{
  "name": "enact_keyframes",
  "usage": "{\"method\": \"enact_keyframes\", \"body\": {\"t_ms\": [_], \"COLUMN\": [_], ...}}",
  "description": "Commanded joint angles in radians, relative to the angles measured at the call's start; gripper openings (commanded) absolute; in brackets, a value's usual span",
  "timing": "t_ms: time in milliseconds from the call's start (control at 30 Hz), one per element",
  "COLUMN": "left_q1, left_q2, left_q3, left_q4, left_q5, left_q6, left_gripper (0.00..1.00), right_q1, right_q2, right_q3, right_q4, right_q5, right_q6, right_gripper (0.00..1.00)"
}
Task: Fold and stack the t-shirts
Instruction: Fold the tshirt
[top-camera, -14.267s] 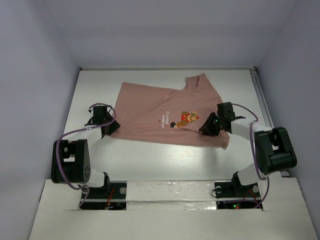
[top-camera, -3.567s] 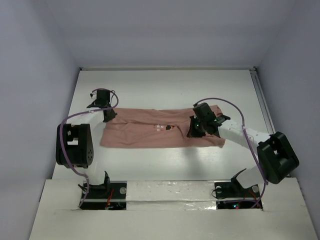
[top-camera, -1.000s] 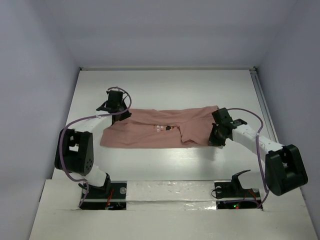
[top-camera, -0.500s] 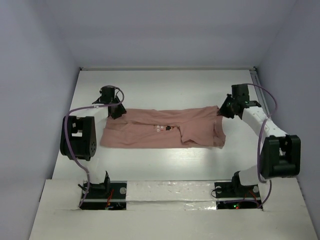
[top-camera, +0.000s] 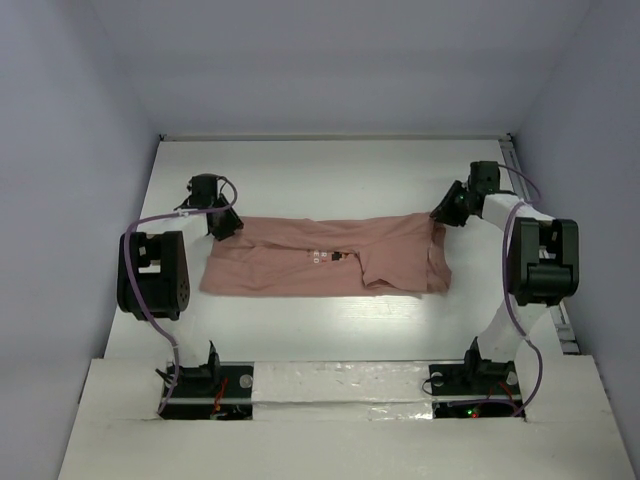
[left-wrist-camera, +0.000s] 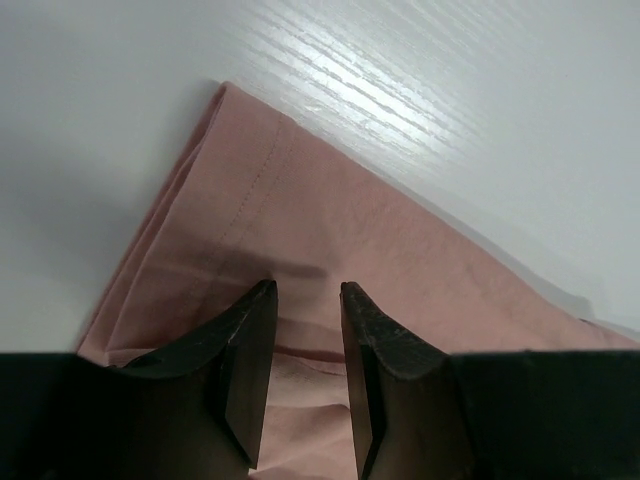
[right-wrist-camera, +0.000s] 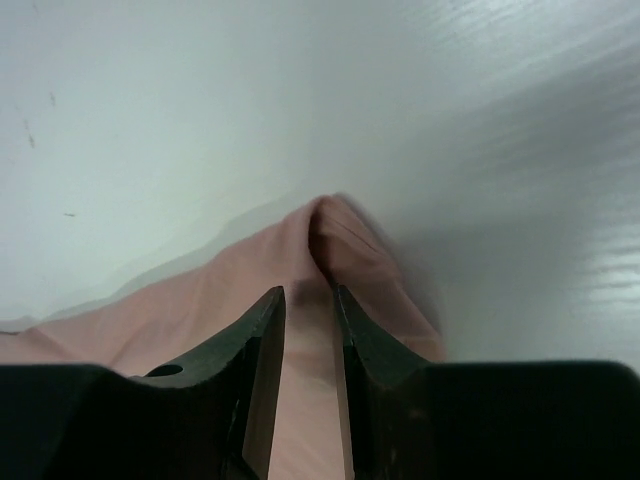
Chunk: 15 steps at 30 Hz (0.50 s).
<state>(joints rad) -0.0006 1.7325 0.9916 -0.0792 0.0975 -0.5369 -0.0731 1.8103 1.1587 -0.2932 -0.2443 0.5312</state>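
The salmon-pink t-shirt (top-camera: 320, 258) lies folded into a long band across the table, its small print (top-camera: 328, 256) near the middle. My left gripper (top-camera: 222, 226) is down on the band's far left corner. In the left wrist view the jaws are close together with bunched pink cloth (left-wrist-camera: 300, 240) between the fingertips (left-wrist-camera: 262, 300). My right gripper (top-camera: 447, 214) is down on the far right corner. In the right wrist view a raised ridge of cloth (right-wrist-camera: 330, 225) sits at the narrow gap between the fingers (right-wrist-camera: 270, 305).
The white table (top-camera: 320, 175) is walled at the back and on both sides. A rail (top-camera: 520, 175) runs along the right edge. Purple cables loop off both arms near the shirt's ends.
The shirt went from spread flat to a folded band. In the last second both grippers moved a short way to the band's far corners, settling on them.
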Motion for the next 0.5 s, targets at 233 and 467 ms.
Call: {"method": "enact_keyframes", "body": {"t_ms": [233,467], "left_q1": [0.007,0.06], "left_q2": [0.068,0.13], "left_q3": [0.097,0.113], "left_q4": [-0.005,-0.008], "left_q5": [-0.019,0.047], "left_q6": [-0.003,-0.037], "left_gripper": [0.29,0.29], "right_q1": [-0.017,-0.028], "right_q2": [0.067,0.083], "right_q3": [0.062,0.03], "right_q4": [0.106,0.14], "right_q5": [-0.027,-0.038], "right_q6": [0.032,0.047], "right_gripper": [0.25,0.03]}}
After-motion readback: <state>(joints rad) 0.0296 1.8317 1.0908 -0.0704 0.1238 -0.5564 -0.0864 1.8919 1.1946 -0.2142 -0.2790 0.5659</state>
